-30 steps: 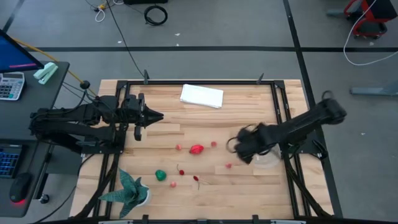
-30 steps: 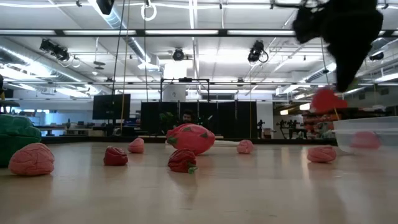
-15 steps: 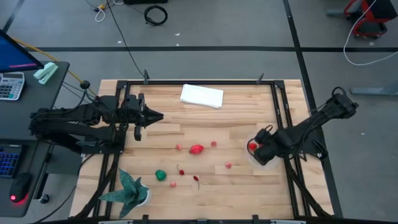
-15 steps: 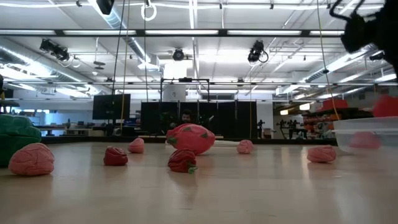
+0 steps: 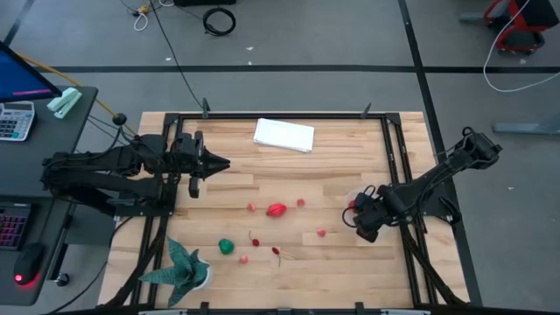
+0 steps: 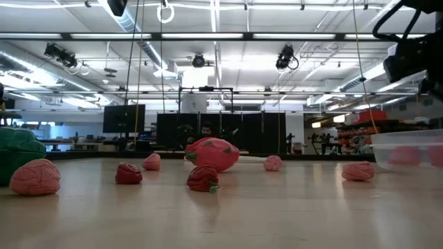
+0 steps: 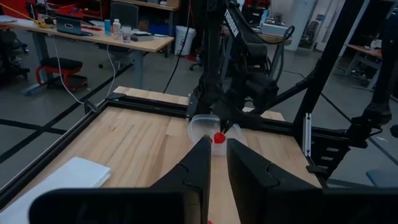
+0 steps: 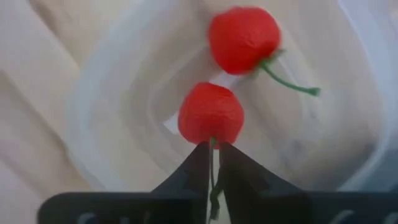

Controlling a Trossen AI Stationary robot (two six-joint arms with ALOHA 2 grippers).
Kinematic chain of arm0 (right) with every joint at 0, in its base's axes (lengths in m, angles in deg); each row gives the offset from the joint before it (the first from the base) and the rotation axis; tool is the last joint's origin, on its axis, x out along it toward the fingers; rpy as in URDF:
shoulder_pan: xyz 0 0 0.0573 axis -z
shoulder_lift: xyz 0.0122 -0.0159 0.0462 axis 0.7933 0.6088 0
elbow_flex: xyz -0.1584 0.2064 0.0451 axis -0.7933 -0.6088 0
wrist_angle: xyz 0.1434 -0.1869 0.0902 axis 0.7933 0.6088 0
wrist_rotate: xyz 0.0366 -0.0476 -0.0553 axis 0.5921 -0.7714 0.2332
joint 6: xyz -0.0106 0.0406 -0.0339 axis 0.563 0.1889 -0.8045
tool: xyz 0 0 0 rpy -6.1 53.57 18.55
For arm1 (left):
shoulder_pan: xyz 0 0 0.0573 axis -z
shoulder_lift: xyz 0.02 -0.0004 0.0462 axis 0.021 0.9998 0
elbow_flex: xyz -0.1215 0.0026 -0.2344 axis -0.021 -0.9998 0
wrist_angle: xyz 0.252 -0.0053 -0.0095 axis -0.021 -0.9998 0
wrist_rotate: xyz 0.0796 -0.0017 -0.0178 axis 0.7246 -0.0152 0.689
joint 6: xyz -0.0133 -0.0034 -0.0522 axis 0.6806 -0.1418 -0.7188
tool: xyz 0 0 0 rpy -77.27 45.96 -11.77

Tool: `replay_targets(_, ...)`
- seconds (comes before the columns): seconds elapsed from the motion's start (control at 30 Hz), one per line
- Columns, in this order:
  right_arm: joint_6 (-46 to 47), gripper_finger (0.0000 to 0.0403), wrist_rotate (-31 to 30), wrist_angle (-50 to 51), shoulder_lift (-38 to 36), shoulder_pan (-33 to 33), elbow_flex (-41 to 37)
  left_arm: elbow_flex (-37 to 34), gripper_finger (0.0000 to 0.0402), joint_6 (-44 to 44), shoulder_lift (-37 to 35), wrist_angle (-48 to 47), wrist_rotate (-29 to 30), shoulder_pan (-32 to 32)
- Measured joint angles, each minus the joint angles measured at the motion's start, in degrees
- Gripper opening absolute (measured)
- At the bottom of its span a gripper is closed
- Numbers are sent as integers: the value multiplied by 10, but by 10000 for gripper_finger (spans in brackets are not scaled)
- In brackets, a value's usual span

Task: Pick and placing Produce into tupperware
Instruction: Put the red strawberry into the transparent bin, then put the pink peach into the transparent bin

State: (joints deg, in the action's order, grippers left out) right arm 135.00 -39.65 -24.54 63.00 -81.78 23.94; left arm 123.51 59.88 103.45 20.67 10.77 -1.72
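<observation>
My right gripper point(image 5: 361, 217) hangs over the clear tupperware point(image 8: 118, 130), which stands at the table's right side point(image 6: 408, 146). It is letting go of a red cherry point(image 8: 210, 115). A second cherry point(image 8: 244, 38) lies on the tupperware's floor. The rest of the produce lies at mid-table: a larger red piece point(image 5: 277, 210), a green piece point(image 5: 227, 247) and small pink bits point(image 5: 321, 233). My left gripper point(image 5: 220, 163) waits part open over the table's left side, touching nothing. My right gripper has the cherry's green stem point(image 8: 212, 144) loose between its two fingertips, coming from above and pointing down. The red fruit is just past the fingertips, inside the tupperware. I cannot tell whether it touches the floor.
A white folded cloth point(image 5: 283, 135) lies near the far edge. A spiky teal plant point(image 5: 182, 267) stands at the near left corner. Black frame rails point(image 5: 392, 149) run along the table's sides. Bare wood lies between the produce and the tupperware.
My right gripper has carried the cherry toward the table's right edge, from beside the produce to above the tupperware. It has then gone down until the fruit is inside the walls. The cherry has stayed in the fingers until they opened just now.
</observation>
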Motion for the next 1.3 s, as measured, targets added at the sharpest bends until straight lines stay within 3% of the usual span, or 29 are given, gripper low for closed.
replay_targets(0.33, -41, 106, -3, -10, -2, 0, 70, 0, 52, 0, 0, 0, 0, 0)
replay_targets(0.53, -132, 110, -88, -113, 4, 6, 129, 0, 59, 1, 0, 0, 0, 0)
replay_targets(0.7, -227, 117, -47, -253, 76, 30, 123, 0, 55, 1, 0, 0, 0, 0)
replay_targets(0.97, -284, 146, -32, -296, 193, 38, 122, 0, 55, 0, 0, -15, 0, 0)
replay_targets(1.3, -292, 169, -40, -331, 246, 38, 122, 0, 49, 0, 0, -25, 0, 0)
